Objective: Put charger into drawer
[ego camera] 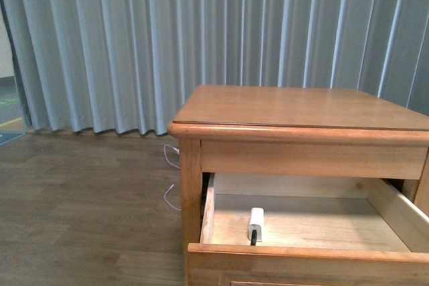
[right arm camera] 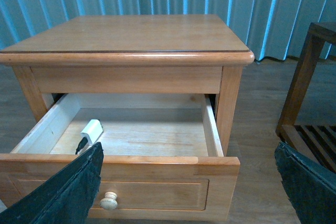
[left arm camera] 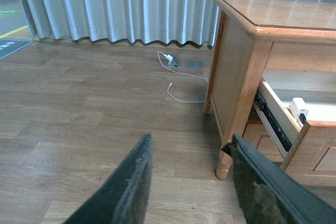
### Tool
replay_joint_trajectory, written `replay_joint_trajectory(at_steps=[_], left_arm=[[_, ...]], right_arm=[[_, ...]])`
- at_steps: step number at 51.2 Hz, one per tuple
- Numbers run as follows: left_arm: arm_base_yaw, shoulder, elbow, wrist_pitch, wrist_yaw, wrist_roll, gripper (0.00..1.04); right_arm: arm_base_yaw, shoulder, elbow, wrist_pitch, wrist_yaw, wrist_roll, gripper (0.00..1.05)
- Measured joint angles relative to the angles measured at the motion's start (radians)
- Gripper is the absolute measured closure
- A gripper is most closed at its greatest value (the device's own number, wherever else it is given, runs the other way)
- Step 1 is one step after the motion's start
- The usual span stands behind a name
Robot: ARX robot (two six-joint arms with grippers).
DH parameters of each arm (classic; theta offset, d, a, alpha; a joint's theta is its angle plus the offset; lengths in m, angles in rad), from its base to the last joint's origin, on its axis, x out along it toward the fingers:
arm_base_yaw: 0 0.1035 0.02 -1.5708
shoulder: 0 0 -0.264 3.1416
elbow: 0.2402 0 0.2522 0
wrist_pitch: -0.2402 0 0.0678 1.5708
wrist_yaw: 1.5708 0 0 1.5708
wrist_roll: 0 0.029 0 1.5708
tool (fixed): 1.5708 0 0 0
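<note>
Fingers of the left gripper [left arm camera: 191, 140] stand spread well apart with nothing between them; past them the left wrist view shows bare wooden floor [left arm camera: 79, 129] and the nightstand. The right gripper [right arm camera: 188, 150] is likewise wide open and empty, its two dark fingers framing the pulled-out drawer [right arm camera: 157, 169] from the near side. Neither gripper touches anything.

The charger [right arm camera: 92, 129] lies on the pale bare-wood bottom of the drawer, in its left part, closer to the drawer's front than to its back wall. Its white block points roughly front to back, and a short piece of black cable shows at its near end; the rest of the cable cannot be made out. In the front view the charger [ego camera: 256, 222] sits just behind the drawer front's top edge [ego camera: 301, 252].

The drawer is drawn far out of the honey-brown nightstand [ego camera: 295, 108], and a round pale knob [right arm camera: 108, 200] sits on its panelled front. Left of the nightstand, a thin white cord [left arm camera: 184, 85] trails across the floor toward the grey curtain [ego camera: 134, 45] behind. To the right of the nightstand stands a darker wooden frame [right arm camera: 304, 77].
</note>
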Motion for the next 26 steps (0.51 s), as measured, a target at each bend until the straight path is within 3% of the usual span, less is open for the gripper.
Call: replay_joint_trajectory(at_steps=[7,15,26], left_arm=[[0.000,0.000,0.000,0.000,0.000,0.000,0.32],[0.000,0.000,0.000,0.000,0.000,0.000,0.06],[0.000,0.000,0.000,0.000,0.000,0.002,0.06]], right_arm=[[0.017,0.003,0.023,-0.111,0.079,-0.035,0.08],[0.008,0.082,0.051,-0.213,0.071,-0.032,0.08],[0.010,0.307,0.120,-0.262,0.038,-0.021,0.08]])
